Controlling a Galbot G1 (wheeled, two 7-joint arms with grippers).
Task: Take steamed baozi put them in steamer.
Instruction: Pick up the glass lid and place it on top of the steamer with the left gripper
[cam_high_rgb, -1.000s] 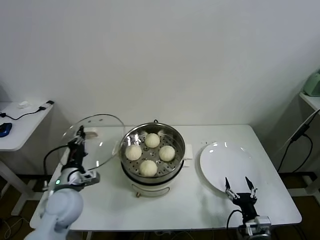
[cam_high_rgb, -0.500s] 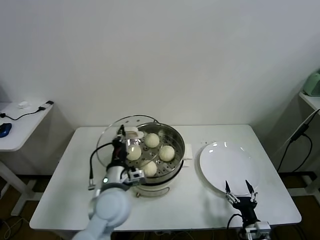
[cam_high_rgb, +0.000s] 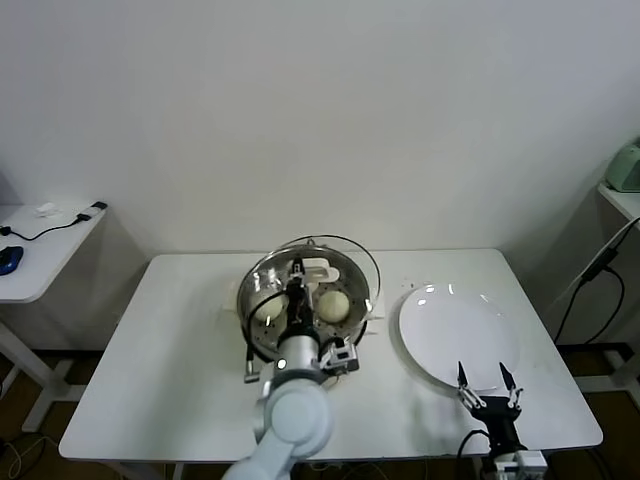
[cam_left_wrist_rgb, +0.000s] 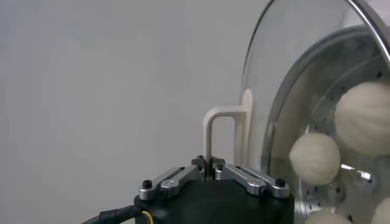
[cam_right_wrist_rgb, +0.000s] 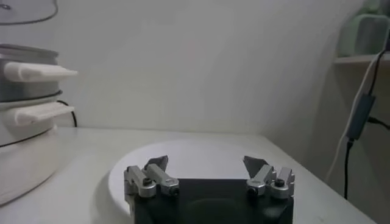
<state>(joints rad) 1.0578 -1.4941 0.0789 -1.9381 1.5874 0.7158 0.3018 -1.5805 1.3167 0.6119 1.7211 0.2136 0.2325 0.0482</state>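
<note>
**Lid over the steamer, buns inside**

My left gripper (cam_left_wrist_rgb: 211, 169) is pinched shut on the cream handle (cam_left_wrist_rgb: 226, 131) of the glass lid (cam_high_rgb: 345, 262), holding the lid above the steamer (cam_high_rgb: 258, 345) in the middle of the white table (cam_high_rgb: 170, 360). In my left wrist view the fingers meet on the handle's post, and the lid is held over the pot. The baozi (cam_left_wrist_rgb: 315, 158) sit on the perforated tray inside the steamer; from the head view my arm covers part of the pot, so I see one bun clearly (cam_high_rgb: 334, 303) and most of another.

My right gripper (cam_right_wrist_rgb: 206, 171) waits low at the table's near right edge, fingers spread apart and empty, just in front of the white plate (cam_high_rgb: 455, 330), which lies to the steamer's right.
</note>
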